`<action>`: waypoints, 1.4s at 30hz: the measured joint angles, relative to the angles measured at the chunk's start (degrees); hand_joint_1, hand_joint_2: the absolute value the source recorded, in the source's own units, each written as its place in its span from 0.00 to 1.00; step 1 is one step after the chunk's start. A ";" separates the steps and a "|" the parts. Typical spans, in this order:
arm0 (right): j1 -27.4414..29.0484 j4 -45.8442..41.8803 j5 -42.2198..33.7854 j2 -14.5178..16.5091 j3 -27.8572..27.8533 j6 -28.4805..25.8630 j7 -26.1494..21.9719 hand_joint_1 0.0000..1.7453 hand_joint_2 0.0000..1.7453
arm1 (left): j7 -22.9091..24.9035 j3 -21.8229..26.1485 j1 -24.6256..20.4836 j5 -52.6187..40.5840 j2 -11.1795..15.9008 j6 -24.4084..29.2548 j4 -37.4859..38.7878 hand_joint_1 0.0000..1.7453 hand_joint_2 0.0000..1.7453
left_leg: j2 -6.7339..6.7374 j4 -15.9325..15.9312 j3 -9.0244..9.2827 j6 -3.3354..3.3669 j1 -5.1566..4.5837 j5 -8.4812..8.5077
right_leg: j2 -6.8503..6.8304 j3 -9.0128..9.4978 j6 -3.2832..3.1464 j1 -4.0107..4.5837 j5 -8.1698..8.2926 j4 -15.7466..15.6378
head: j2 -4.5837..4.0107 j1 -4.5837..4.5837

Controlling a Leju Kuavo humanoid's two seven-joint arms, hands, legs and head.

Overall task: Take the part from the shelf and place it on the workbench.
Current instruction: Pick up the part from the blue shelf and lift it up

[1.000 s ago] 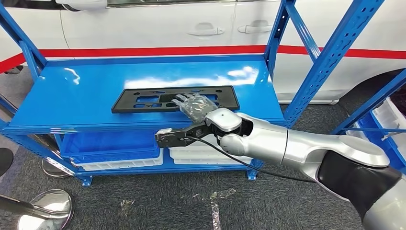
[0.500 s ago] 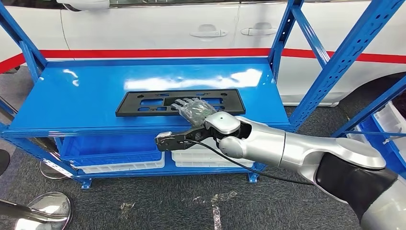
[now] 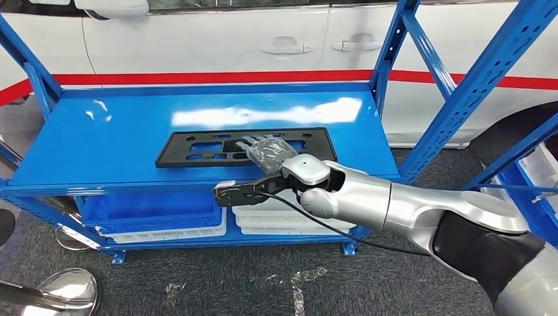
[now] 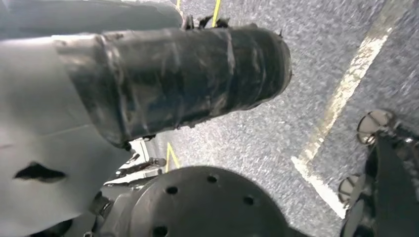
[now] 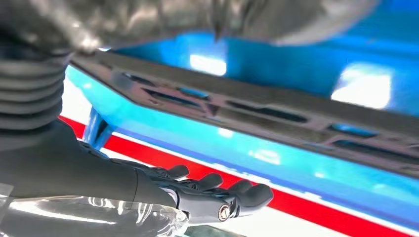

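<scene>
Part, no legible markings

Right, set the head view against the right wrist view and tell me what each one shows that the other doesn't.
Head view alone: the whole blue shelf with its uprights, white bins on the level below, the white car's door handles, the silver right arm, the dark floor.
Right wrist view alone: the right hand from close behind, fingers extended.
Both: the flat black part lying on the blue shelf top, the right hand reaching over it, and the car's red stripe.
</scene>
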 joint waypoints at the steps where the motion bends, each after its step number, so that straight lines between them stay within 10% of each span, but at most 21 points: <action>1: -0.08 0.01 0.20 0.02 -0.12 -0.19 0.12 0.00 1.00 | 0.01 0.00 0.05 -0.02 0.00 0.02 0.00 0.00 0.00 | 0.09 0.95 -0.34 -0.30 -0.01 -0.66 | -0.03 0.34 -0.28 -0.23 0.00 -0.30 | 0.00 -0.09; 6: 0.09 0.03 0.58 0.07 -0.48 -0.31 0.40 0.00 1.00 | -0.05 -0.01 0.13 -0.04 -0.11 0.11 0.00 0.00 0.00 | 0.33 15.57 -8.81 -1.27 0.36 -5.42 | -0.07 1.14 -0.88 -0.53 -0.41 -0.65 | 0.00 -0.30; 11: 0.42 0.13 0.59 0.07 -0.56 -0.24 0.40 0.00 1.00 | -0.16 -0.02 0.19 -0.04 -0.10 0.21 0.00 0.00 0.00 | 0.36 2.33 -3.97 -0.79 0.26 3.05 | 0.19 1.99 -0.14 -0.38 -1.64 -0.10 | 0.00 -0.34; 16: 0.55 0.27 0.60 0.06 -0.93 -0.22 0.40 0.00 1.00 | -0.19 0.00 0.13 -0.05 -0.16 0.26 0.00 0.00 0.00 | 0.24 -0.17 -2.62 0.64 0.25 2.80 | 0.16 1.71 1.26 -0.27 -2.72 0.79 | 0.00 -0.30; 20: 0.90 0.40 0.60 0.07 -1.21 -0.18 0.32 0.00 1.00 | -0.19 0.00 0.10 -0.05 -0.18 0.30 0.00 0.00 0.00 | 0.27 -0.45 -1.88 1.69 0.29 2.44 | -0.03 -4.59 1.94 -0.30 -8.12 13.33 | 0.00 0.12; 22: 1.33 0.58 0.59 0.07 -1.21 -0.13 0.28 0.00 1.00 | -0.19 0.00 0.09 -0.05 -0.16 0.32 0.00 0.00 0.00 | 0.16 -0.38 -1.57 1.85 0.20 2.12 | -0.03 -6.71 1.93 -0.29 -7.72 16.14 | 0.00 0.13; 27: 1.43 0.88 0.58 0.12 -1.28 -0.10 -0.10 0.00 1.00 | -0.25 0.00 0.07 -0.05 -0.36 0.31 0.00 0.00 0.00 | -0.04 -0.16 -0.69 1.31 -0.02 1.09 | -0.02 -0.47 0.58 0.26 0.17 1.07 | 0.00 0.09; 33: 1.46 1.48 0.59 0.53 -1.31 -0.10 -0.67 0.00 1.00 | -0.40 0.00 -0.03 -0.06 -0.27 0.59 0.01 0.00 0.00 | 0.11 1.68 -1.51 -0.14 -0.20 -0.52 | -0.08 0.86 -0.33 -0.39 0.08 -0.95 | 0.00 -0.10; 37: 1.78 1.82 0.60 0.73 -1.31 -0.08 -0.80 0.00 1.00 | -0.50 0.00 0.03 -0.06 -0.28 0.65 0.02 0.00 0.00 | 0.31 14.59 -8.63 -1.04 0.33 -5.17 | -0.17 1.36 -0.86 -0.44 -0.36 -0.99 | 0.00 -0.36; 39: 2.03 1.97 0.60 0.89 -1.31 -0.07 -0.81 0.00 1.00 | -0.52 0.00 0.05 -0.06 -0.28 0.65 0.02 0.00 0.00 | 0.35 14.44 -9.42 -1.28 0.56 -3.19 | -0.11 1.70 -0.76 -0.53 -0.81 -0.79 | 0.00 -0.37; 42: 2.06 2.16 0.60 0.98 -1.31 -0.08 -0.80 0.00 1.00 | -0.56 -0.02 0.14 -0.06 -0.27 0.71 0.02 0.00 0.00 | 0.39 3.93 -4.89 -1.30 0.67 2.36 | 0.03 2.31 -0.03 -0.63 -1.89 -0.07 | 0.00 -0.44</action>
